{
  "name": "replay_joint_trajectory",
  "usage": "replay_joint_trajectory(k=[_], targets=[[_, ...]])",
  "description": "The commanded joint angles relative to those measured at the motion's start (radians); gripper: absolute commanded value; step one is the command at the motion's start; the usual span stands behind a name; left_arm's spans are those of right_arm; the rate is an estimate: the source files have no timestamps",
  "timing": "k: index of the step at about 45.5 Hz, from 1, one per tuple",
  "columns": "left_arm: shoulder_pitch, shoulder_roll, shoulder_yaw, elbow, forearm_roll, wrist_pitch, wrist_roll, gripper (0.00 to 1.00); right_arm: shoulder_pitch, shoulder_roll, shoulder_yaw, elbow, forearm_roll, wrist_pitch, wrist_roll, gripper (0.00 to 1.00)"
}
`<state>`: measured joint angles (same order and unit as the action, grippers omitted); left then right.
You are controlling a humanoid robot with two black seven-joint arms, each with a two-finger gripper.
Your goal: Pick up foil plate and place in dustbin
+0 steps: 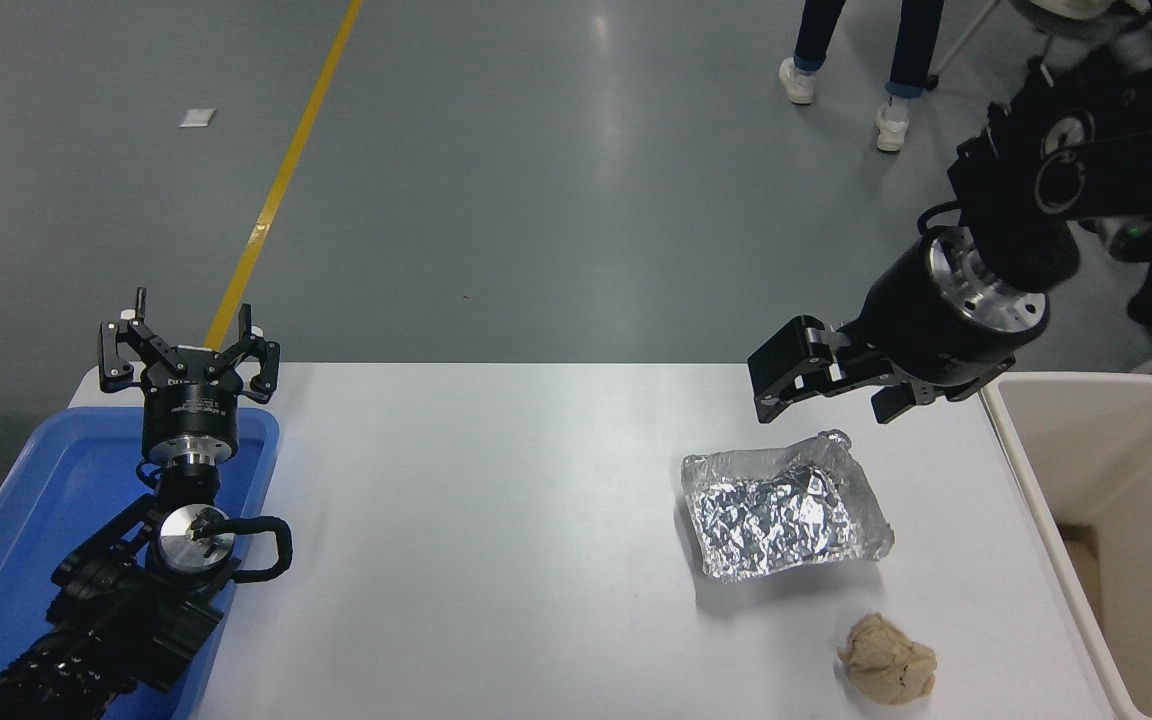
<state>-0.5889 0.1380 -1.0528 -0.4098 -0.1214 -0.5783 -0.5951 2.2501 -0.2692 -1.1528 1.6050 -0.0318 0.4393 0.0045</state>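
My right gripper [826, 385] hangs above the white table [496, 520] at roughly the two o'clock position of the tabletop. It points almost straight down. Its jaws are spread, with nothing between them. One finger [781, 375] reaches out toward the left and the other finger [896, 400] sits nearer the wrist.

The foil plate [784, 515], a crinkled silver tray with rumpled raised edges, lies flat on the table just below the right gripper, toward its six o'clock. Gripper and plate are apart; no part of me touches the foil.

A tan crumpled paper ball [888, 658] rests on the table at the plate's five o'clock, near it but not touching.

The dustbin [1036, 480], cream-white with a rounded rim, stands at the table's three o'clock edge, to the right of the plate. Its open top faces up, and something brown shows low inside; I cannot tell what it is.

My left gripper [190, 350] is parked at the table's nine o'clock, level over the far end of a blue tray [26, 520], its jaws spread and holding nothing.

At twelve to one o'clock, beyond the table, a person's legs and white shoes [841, 90] stand on the grey floor. A yellow floor line [281, 180] runs away toward eleven o'clock.
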Motion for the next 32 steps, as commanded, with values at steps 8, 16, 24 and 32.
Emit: replay_joint_trajectory(k=[8,16,24,32], targets=[[0.0,0.0,0.001,-0.001,0.0,0.0,0.0,0.99,-0.435,-0.002,0.013,-0.25,-0.037,-0.227,0.002,0.99],[-0.002,-0.002,0.001,-0.001,0.002,0.0,0.0,0.99,-0.613,-0.011,0.056,-0.352,-0.106,-0.315,0.002,0.99],[-0.002,-0.002,0.001,-0.001,0.0,0.0,0.0,0.99,-0.713,-0.011,0.064,-0.416,-0.201,-0.399,0.002,0.99],[-0.002,0.0,0.001,-0.001,0.0,0.0,0.0,0.99,-0.794,-0.007,0.064,-0.448,-0.207,-0.474,0.002,0.97]])
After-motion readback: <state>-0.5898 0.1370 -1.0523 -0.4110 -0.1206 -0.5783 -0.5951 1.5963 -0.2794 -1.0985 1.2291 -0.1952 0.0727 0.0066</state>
